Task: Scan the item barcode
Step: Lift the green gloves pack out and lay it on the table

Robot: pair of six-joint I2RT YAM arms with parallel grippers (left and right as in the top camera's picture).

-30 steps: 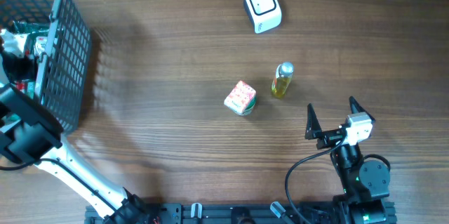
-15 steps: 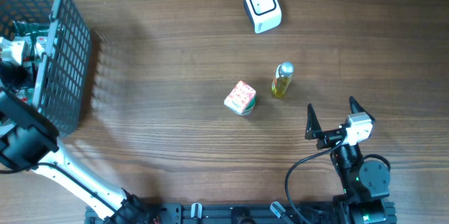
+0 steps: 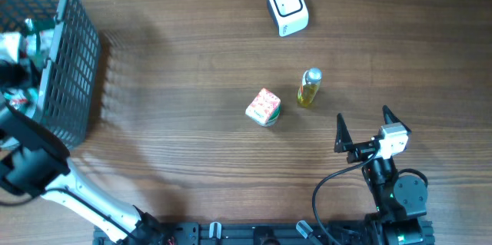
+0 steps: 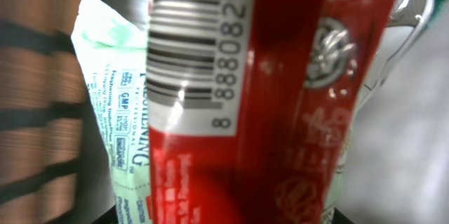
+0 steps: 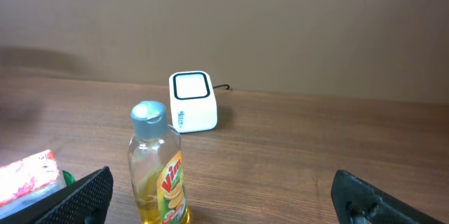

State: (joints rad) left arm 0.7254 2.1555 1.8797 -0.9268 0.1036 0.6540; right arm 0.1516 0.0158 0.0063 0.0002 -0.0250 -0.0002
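Note:
A red packet (image 4: 295, 112) with a white barcode panel (image 4: 189, 48) fills the left wrist view, pressed close against the camera. My left gripper (image 4: 224, 218) shows only as dark slivers at the bottom corners, flanking the packet. Whether the jaws press on it is hidden. Overhead, the left arm (image 3: 31, 164) reaches into the wire basket (image 3: 69, 61) at the far left. The white scanner (image 3: 287, 8) sits at the back of the table. My right gripper (image 3: 362, 114) stands open and empty near the front right, facing the scanner (image 5: 191, 101).
A pale green and white packet (image 4: 116, 112) lies behind the red one. A yellow oil bottle (image 3: 310, 87) stands upright mid-table, just ahead of the right gripper (image 5: 224, 196), with a pink carton (image 3: 264, 107) to its left.
The left arm has shifted slightly at the basket, and the packets inside the basket have moved a little. The right arm, bottle, carton and scanner are unchanged.

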